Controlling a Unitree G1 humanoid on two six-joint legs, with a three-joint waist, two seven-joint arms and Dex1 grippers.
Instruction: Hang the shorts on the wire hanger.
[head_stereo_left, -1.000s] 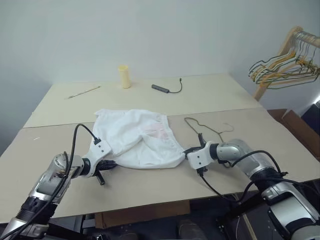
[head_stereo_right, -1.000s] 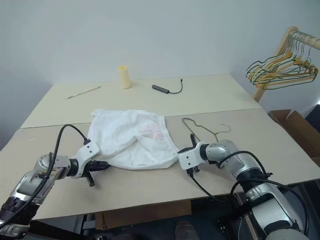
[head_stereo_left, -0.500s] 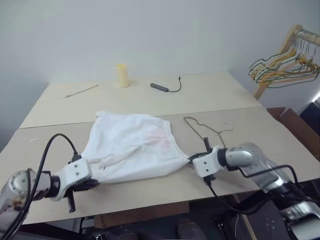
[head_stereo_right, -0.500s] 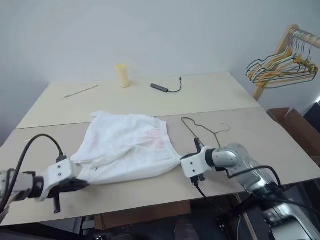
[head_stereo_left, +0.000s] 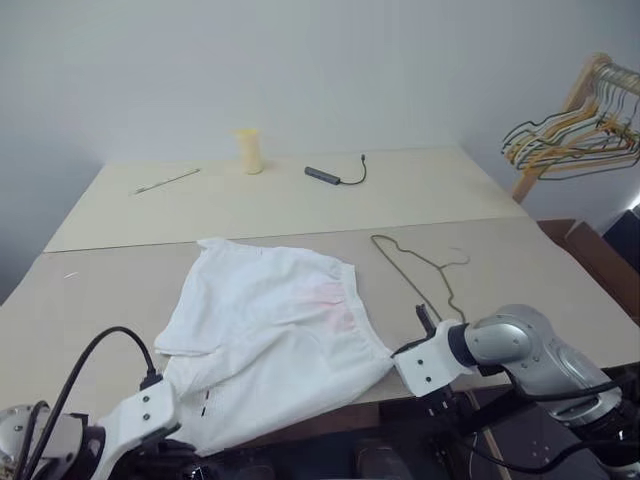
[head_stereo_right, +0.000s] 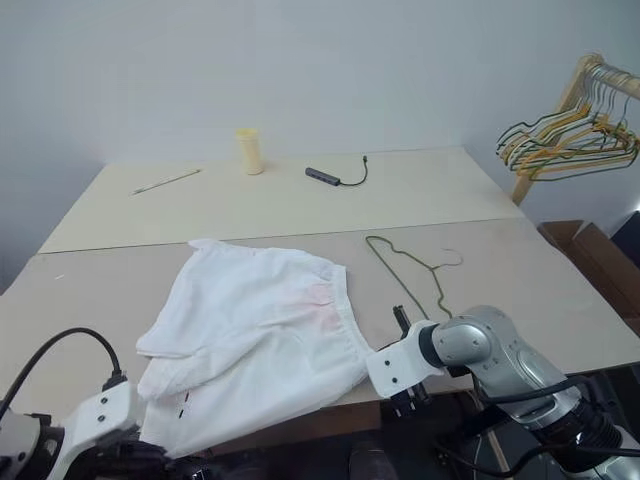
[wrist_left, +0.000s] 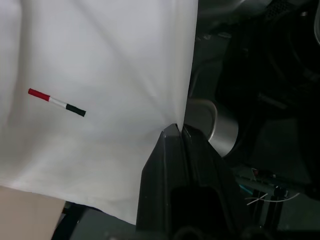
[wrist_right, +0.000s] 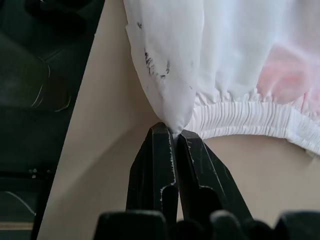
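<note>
The white shorts (head_stereo_left: 270, 335) lie spread on the table (head_stereo_left: 90, 290), gathered waistband toward the right, a faint pink patch near it. Their near left part hangs over the table's front edge. My left gripper (wrist_left: 176, 129) is shut on the fabric's edge below that front edge; a small red, white and dark mark (wrist_left: 56, 102) shows on the cloth. My right gripper (wrist_right: 174, 131) is shut on the waistband's near corner, at the table's front edge (head_stereo_left: 392, 352). The wire hanger (head_stereo_left: 418, 265) lies flat on the table just beyond the right gripper, apart from the shorts.
At the table's back stand a yellow cup (head_stereo_left: 248, 150), a dark adapter with a cable (head_stereo_left: 335, 176) and a thin stick (head_stereo_left: 166, 181). A wooden rack with coloured hangers (head_stereo_left: 575, 135) stands at the right, a cardboard box (head_stereo_right: 598, 252) below it.
Both grippers have drawn back toward me with the shorts, which slid nearer and spread out. The left corner now hangs over the front edge. The wire hanger has stayed put.
</note>
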